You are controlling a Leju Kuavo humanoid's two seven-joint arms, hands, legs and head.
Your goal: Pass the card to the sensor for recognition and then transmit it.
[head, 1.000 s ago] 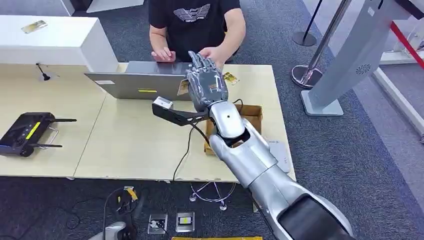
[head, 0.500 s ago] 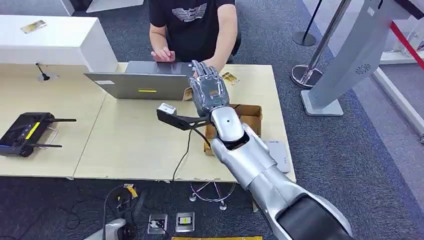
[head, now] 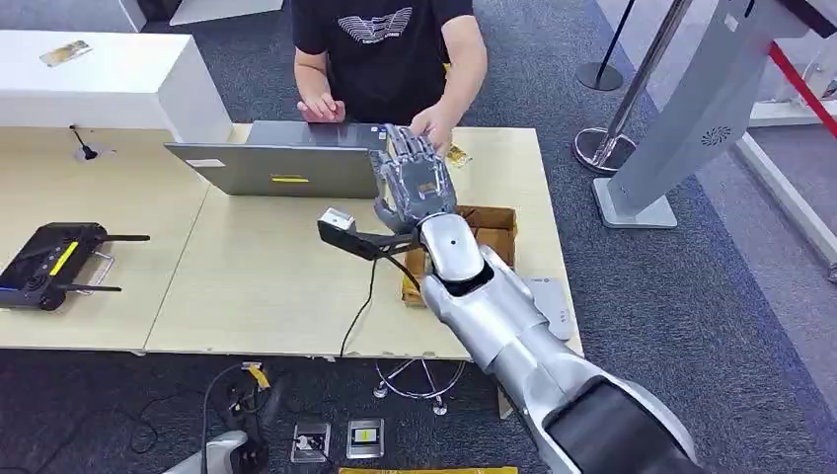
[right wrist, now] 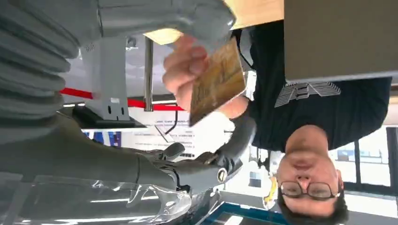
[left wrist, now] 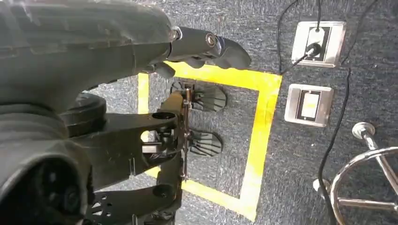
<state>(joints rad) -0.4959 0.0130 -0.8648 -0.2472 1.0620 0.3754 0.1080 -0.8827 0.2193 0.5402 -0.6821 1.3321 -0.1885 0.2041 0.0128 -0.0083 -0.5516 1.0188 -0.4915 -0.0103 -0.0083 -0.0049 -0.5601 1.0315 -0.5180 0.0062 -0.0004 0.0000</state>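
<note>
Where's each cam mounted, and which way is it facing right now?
Head: high on the body, facing forward and down at the table, laptop and person; right arm and right hand show.
Left wrist: behind the hanging left hand, facing down at the yellow tape square on carpet.
Right wrist: behind the right hand, facing the person past the card; picture upside down.
Shared: head and right wrist both show person and laptop.
</note>
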